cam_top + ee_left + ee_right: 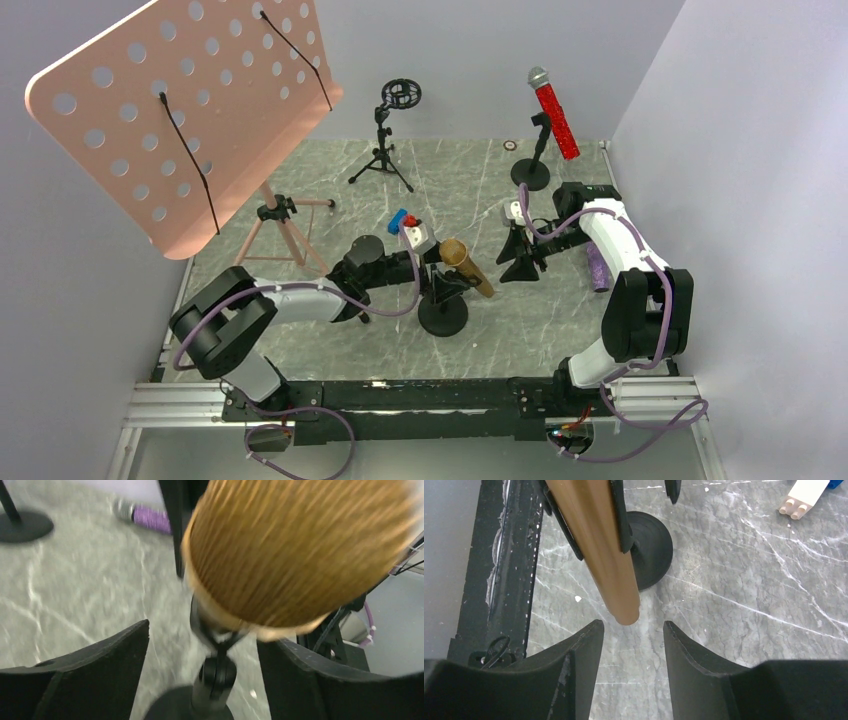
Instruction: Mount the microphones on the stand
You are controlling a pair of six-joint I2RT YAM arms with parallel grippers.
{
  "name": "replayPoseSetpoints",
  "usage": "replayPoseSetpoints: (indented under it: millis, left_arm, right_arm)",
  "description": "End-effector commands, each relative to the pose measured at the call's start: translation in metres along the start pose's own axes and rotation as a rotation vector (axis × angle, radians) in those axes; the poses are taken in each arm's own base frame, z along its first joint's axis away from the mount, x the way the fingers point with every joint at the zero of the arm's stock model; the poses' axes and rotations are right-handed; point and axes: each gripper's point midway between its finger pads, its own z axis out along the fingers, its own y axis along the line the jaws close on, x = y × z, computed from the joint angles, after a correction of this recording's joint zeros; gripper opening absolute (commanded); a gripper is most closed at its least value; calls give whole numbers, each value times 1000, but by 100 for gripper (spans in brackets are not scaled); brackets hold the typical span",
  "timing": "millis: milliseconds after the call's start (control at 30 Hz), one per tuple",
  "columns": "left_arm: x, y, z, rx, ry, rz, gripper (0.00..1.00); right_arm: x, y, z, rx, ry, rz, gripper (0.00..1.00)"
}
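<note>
Status: about two of three done, by my read.
- red microphone is clipped in the far-right stand, tilted, grille up.
- gold microphone sits in the clip of the centre stand, slanted, with its tail pointing near-right. It looks seated, but I can't confirm it's fully snapped in.
- purple microphone is not mounted. It lies flat on the desk at the right, beside the right arm.
- Free mount: the far tripod stand with the ring holder. The purple one presumably goes there.

Pincers vs gold mic:
- left pincer: fingers apart, straddling the stand stem just under the mic's head. The head fills the left wrist view above the gap, blurred. I see no contact with either finger.
- right pincer: fingers apart, nothing held. The mic's tail tip hangs just beyond the gap, roughly centred on it and a shade left, not touching.

Neither pincer is near the purple mic. It lies right of the right pincer, close to that arm's forearm.
</note>
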Motion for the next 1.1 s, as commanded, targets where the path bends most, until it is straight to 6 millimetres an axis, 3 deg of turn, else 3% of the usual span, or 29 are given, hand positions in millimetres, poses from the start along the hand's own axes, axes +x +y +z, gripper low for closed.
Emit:
replayPoseSetpoints:
  millis: [0,167,267,333,367,567,733,1067]
  left_arm:
    - [23,7,-17,-84,102,-68,87]
    - [-1,6,-26,-119,61,-1,99]
    - [-12,6,-35,-148,48,48,99]
    - [-16,6,-44,-173,47,80,99]
    - [-18,5,-51,-192,44,97,99]
    - [-24,-2,-92,-294,-9,140,99]
    - [-22,-7,-117,-357,-39,79,99]
    - [-19,-9,-131,-394,-75,60,99]
  right_arm:
    - [-12,2,-1,3,-55,-35,55]
    - [-16,9,1,-18,-89,-51,66]
    - [-21,11,3,-30,-121,-56,74]
    - [-25,12,4,-38,-143,-46,96]
    - [-32,11,5,-39,-168,-42,99]
    - [-59,9,12,-46,-258,-26,100]
    - [-68,13,34,-97,-250,-42,100]
    - [-72,25,58,-170,-218,-53,99]
